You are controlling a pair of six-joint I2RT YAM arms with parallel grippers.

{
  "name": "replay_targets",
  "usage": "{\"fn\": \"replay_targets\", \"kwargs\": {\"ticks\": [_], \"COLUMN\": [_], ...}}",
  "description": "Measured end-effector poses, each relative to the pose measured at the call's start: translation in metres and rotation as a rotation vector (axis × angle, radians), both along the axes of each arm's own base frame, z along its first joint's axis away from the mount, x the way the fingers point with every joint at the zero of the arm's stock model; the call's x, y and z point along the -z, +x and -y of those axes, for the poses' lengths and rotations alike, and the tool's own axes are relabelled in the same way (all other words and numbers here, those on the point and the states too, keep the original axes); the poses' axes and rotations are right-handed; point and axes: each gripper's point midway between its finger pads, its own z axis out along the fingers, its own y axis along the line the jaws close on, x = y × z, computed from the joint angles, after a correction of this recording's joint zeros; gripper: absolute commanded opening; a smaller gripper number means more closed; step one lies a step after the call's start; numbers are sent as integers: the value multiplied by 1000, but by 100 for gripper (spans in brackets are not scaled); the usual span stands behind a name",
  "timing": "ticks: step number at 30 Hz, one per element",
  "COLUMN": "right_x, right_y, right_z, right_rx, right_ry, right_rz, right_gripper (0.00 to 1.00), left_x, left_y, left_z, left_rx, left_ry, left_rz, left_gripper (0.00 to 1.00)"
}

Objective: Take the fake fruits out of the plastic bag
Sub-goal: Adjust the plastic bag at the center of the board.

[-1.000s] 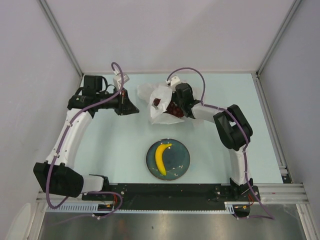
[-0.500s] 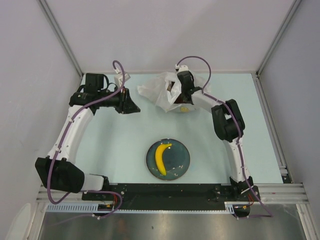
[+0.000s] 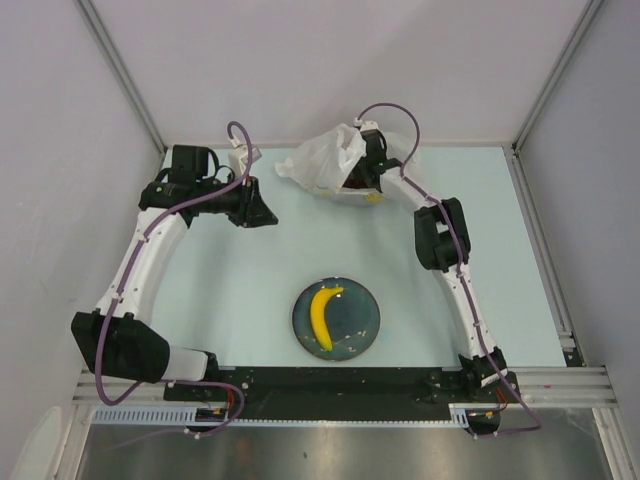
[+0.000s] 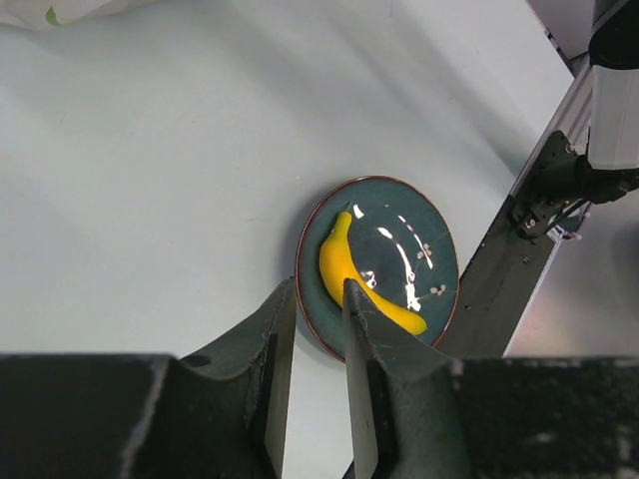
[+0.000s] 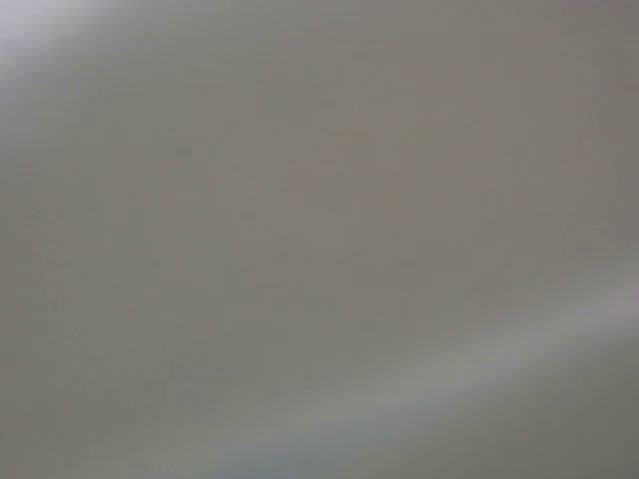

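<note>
The plastic bag is bunched up at the back of the table, and its edge shows in the left wrist view. My right gripper is buried in it, and the bag moves with it. The right wrist view is only grey plastic. A yellow print shows on the bag's side, and dark red fruit in its opening. The banana lies on the dark plate, also in the left wrist view. My left gripper hovers left of the bag, slightly open and empty.
The plate sits at the near middle of the table. Grey walls enclose the table on three sides. A black rail with the arm bases runs along the near edge. The dragon fruit is out of view.
My right gripper has moved toward the back wall, carrying the bag with it and bunching it up. A yellow print has come into view on the bag's side. The left arm has barely moved.
</note>
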Motion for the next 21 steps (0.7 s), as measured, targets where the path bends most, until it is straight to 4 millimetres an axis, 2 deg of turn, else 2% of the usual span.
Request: {"fn": "replay_targets", "kwargs": {"ticks": [2, 4, 10, 14, 16, 21], "right_x": [0, 0, -1, -5, -8, -19], "right_y": [0, 1, 0, -8, -15, -37], "right_z": [1, 3, 3, 1, 3, 7], "right_rx": [-7, -11, -56, -83, -94, -114], "right_ry": [-2, -11, -18, -7, -5, -2], "right_rz": [-1, 1, 8, -11, -30, -80], "right_gripper": [6, 1, 0, 0, 0, 0], "left_x": [0, 0, 0, -1, -3, -6], "left_y": [0, 1, 1, 2, 2, 3], "left_z": [0, -1, 0, 0, 0, 2], "left_rx": [0, -1, -1, -1, -1, 4], "left_ry": [3, 3, 3, 1, 0, -19], "left_rz": [3, 4, 5, 16, 22, 29], "left_gripper": [30, 30, 30, 31, 40, 52]}}
